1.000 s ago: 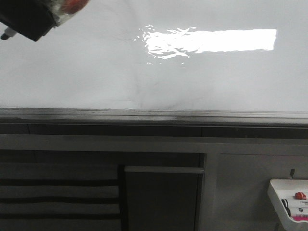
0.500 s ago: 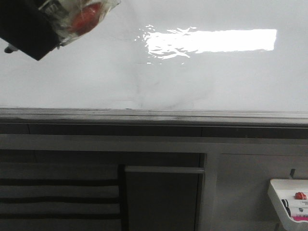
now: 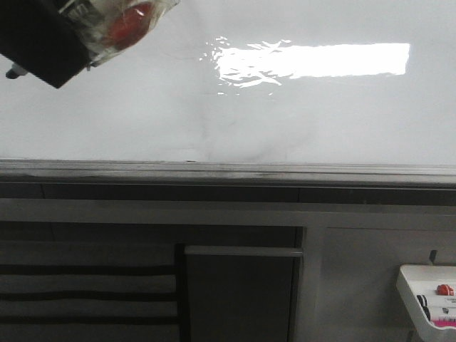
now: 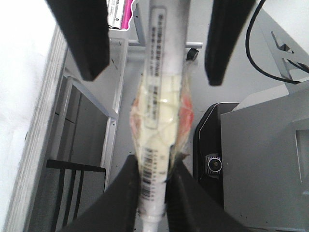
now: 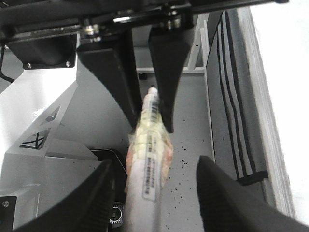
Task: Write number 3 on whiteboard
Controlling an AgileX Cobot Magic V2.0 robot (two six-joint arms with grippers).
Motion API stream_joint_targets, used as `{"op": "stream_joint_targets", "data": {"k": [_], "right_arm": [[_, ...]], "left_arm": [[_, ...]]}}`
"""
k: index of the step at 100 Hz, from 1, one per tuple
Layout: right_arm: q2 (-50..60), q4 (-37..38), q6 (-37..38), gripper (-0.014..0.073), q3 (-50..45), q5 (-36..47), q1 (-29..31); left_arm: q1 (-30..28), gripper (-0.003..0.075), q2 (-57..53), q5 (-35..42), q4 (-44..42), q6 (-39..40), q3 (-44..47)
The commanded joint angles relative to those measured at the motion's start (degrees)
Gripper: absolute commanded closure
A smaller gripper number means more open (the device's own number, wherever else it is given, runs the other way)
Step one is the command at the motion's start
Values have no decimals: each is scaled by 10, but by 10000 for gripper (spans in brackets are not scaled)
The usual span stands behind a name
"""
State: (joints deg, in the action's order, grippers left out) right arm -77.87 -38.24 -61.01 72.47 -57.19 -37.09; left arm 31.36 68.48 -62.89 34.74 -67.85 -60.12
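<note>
**Colours and patterns**

Whiteboard [image 3: 299, 121]: glossy white, faint grey smears, bright white rectangular glare; grey metal edge rail [image 3: 228, 171]. Left tool [image 4: 153, 191]: black fingers. Marker [image 4: 159, 96]: white barrel, black printed label and barcode, wrapped in yellowish clear tape with red patches. Right tool [image 5: 152, 193]: black fingers too. Tray [image 3: 427, 299]: white, holding markers with red and pink bits. Lower-left panel [image 3: 85, 285]: grey with black horizontal stripes.
</note>
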Motion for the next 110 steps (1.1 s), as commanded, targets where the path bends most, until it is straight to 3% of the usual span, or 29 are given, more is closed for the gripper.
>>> {"op": "stream_joint_targets", "data": {"k": [1,28,61,110], "right_arm": [[14,-16,2,263,19,17,0],[5,-16,8,470,19,5,0],[4,-18,8,584,19,1,0],[4,-18,8,607,19,0,0]], "left_arm": [[4,739,-14,18,27,6,-19],[4,739,-14,24,30,6,-19],[4,739,-14,31,30,6,-19],[4,739,-14,32,41,6,-19]]}}
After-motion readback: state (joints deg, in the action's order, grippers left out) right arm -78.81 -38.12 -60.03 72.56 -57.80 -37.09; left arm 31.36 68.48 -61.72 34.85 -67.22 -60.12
